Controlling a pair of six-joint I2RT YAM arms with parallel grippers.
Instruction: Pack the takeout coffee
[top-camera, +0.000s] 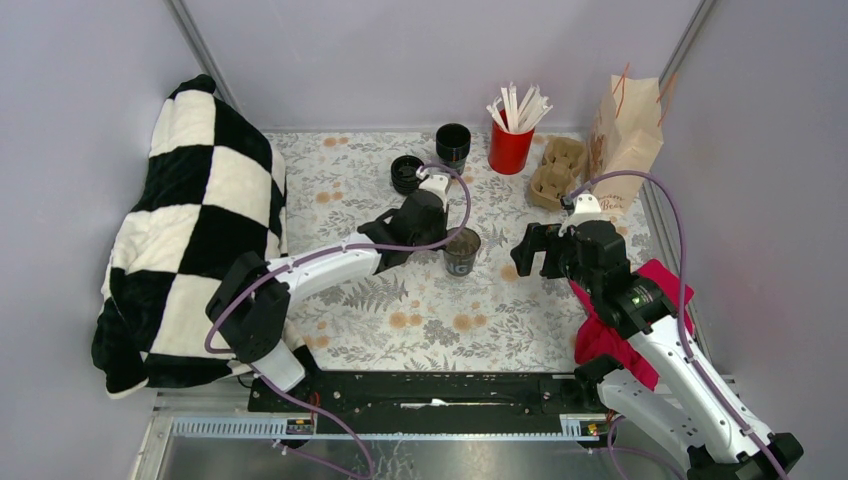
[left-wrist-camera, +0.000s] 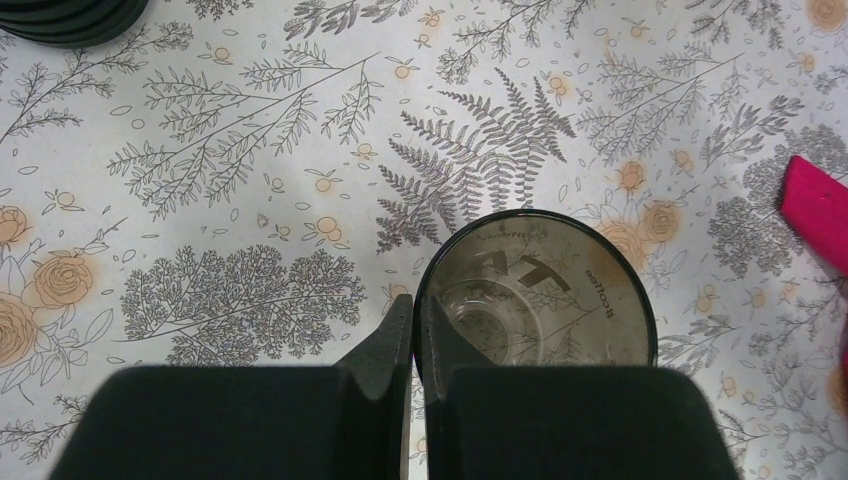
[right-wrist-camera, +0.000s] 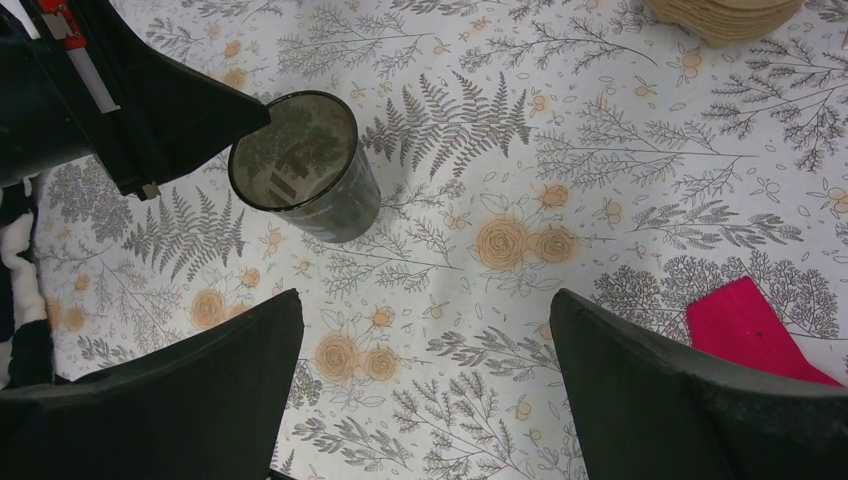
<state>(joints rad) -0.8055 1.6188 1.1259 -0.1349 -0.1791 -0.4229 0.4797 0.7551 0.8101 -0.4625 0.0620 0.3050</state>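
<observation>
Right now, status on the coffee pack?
Left jaws shut on coffee cup rim; cup upright, lidless. Right jaws open, empty. Cup carrier sits between cup and paper bag.

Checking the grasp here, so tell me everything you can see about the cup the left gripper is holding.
The cup is dark, glossy and tapered, with pale lettering on its wall. It has no lid and looks empty. It stands upright on the floral tablecloth, mid-table. The left gripper is shut on its rim, one finger inside, one outside. Nothing else touches it.
</observation>
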